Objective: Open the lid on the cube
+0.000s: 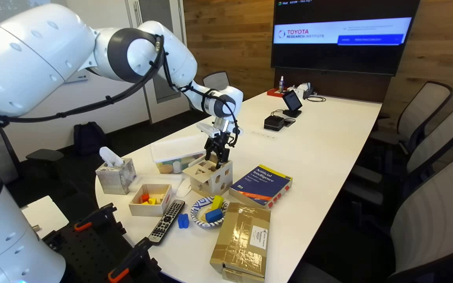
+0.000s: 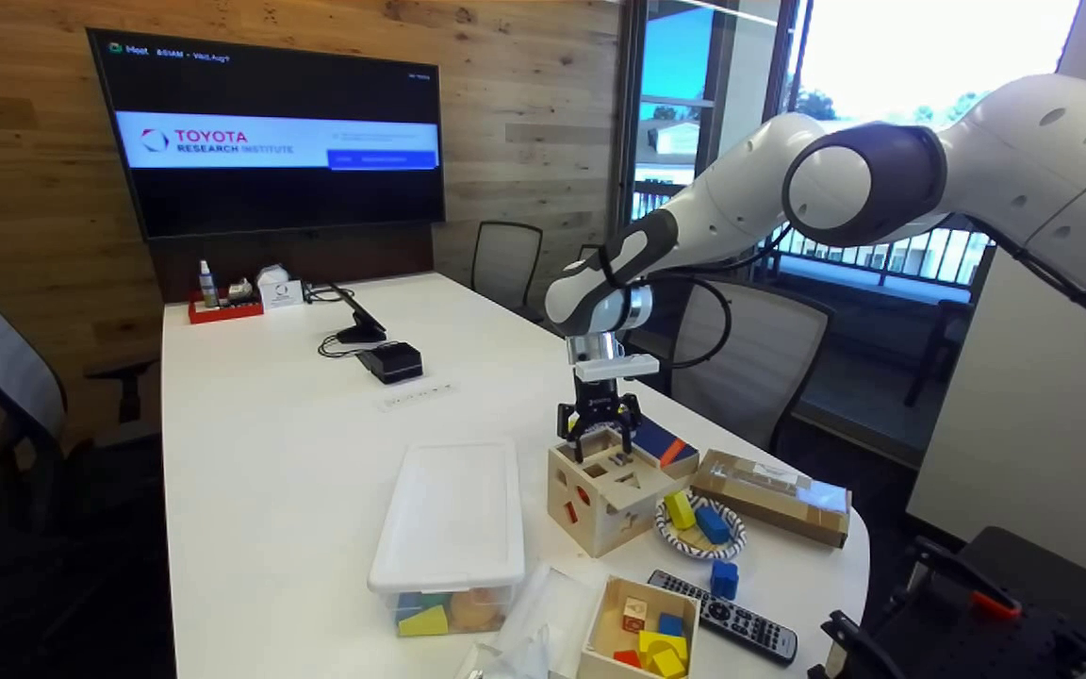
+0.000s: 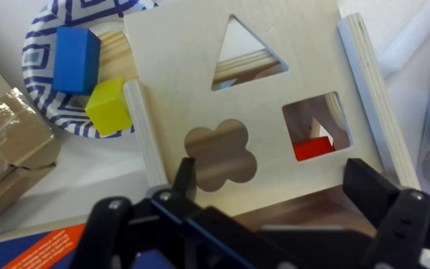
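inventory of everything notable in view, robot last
table: 1, white, mid-room
cube: 1, light wood, on table
lid: 1, light wood, on cube, partly open
inner block: 1+, red, in cube
bowl: 1, white-blue, beside cube
pieces: 3, yellow, blue, tan, in bowl
remote: 1, dark, on table
loose block: 1, blue, beside remote
wooden box: 1, beige, near remote
small blocks: several, mixed, in wooden box
plastic bin: 1, clear, near cube
tissue box: 1, grey, on table
textbook: 1, blue, beside cube
cardboard box: 1, brown, beside bowl
touchscreen: 1, black, table's far half
screen: 1, black, on wall
chairs: several, grey, around table
gripper: 1, black, open, at cube's top
arm: 1, white, over table
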Action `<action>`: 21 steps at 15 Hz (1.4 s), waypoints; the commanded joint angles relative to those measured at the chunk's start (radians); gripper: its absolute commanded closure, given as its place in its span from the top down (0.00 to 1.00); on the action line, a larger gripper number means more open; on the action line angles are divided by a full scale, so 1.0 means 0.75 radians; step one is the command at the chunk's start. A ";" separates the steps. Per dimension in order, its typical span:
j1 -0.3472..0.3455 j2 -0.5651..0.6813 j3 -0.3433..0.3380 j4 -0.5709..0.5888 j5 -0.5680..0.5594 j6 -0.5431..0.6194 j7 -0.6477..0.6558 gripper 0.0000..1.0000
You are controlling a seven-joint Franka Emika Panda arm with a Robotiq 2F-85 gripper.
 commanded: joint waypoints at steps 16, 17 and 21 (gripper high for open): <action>-0.089 -0.065 0.055 -0.159 0.138 -0.326 -0.198 1.00; -0.093 -0.075 0.054 -0.162 0.141 -0.325 -0.199 1.00; -0.081 -0.160 0.039 -0.189 0.127 -0.291 -0.187 1.00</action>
